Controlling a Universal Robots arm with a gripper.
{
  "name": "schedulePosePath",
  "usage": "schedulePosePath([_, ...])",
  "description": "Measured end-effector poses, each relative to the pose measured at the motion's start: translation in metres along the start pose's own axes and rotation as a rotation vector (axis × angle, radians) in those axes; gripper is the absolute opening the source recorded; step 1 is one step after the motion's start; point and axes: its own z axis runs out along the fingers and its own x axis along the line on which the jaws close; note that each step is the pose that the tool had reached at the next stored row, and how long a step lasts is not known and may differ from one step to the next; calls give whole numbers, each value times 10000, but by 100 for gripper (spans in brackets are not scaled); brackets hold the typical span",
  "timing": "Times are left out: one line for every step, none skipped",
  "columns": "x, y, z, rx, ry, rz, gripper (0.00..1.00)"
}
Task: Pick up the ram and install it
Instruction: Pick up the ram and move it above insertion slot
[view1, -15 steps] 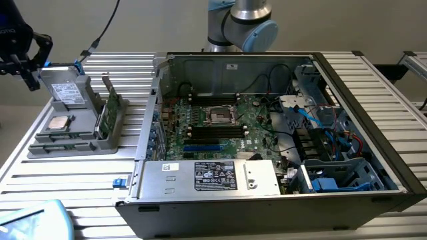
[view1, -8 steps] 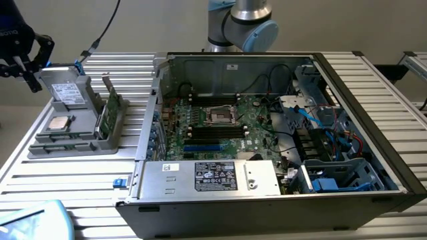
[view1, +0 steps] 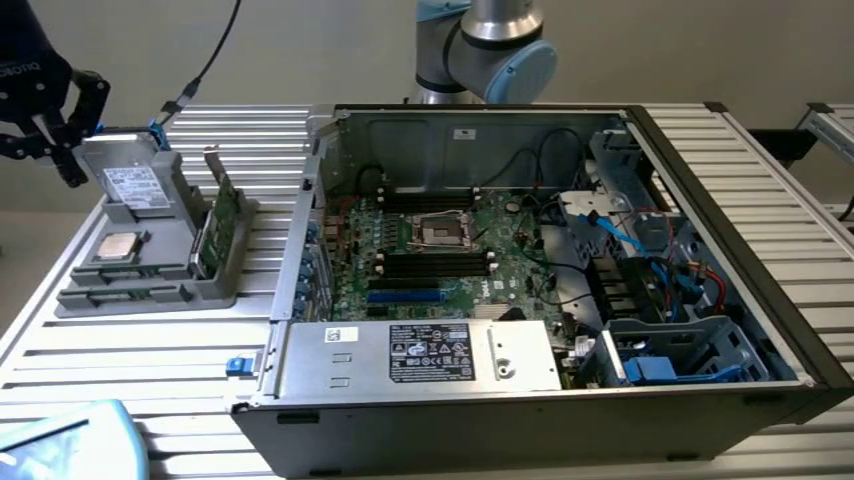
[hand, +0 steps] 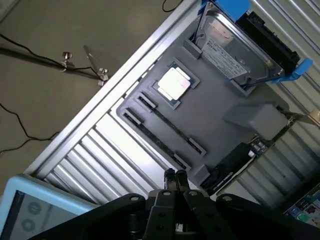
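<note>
Black fingers (hand: 175, 179) are pressing together tip to tip, gripping nothing that I can see. They are hanging above the ribbed worktop (view1: 160, 350), near the grey tray (hand: 225, 100) and apart from it. In the exterior view they are hovering high at the tray's left side, at the exterior view's left.

On the tray, a hard drive (hand: 235, 47) is resting at one end and a square silver processor chip (hand: 173, 83) is lying flat in its recess. A wide green card (view1: 222, 225) with a metal bracket is standing on edge along the side facing the open computer case (view1: 747, 340).

Where the ram is sitting I cannot tell. The tray's two long grooves (hand: 170, 123) are showing as thin dark lines, and the slots on the motherboard (view1: 467, 285) are looking equally dark.
</note>
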Motion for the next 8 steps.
schedulePosePath([0,0,5,10,-3,-187,11])
schedulePosePath([0,0,10,20,-7,-365,11])
schedulePosePath([-1,0,16,30,-11,-545,11])
schedulePosePath([-1,0,21,40,-14,-725,11])
schedulePosePath([-1,0,27,49,-17,-909,11])
schedulePosePath([-2,0,34,57,-24,-1090,11])
schedulePosePath([-2,1,39,65,-29,-1262,11])
schedulePosePath([-2,1,43,73,-33,-1449,11])
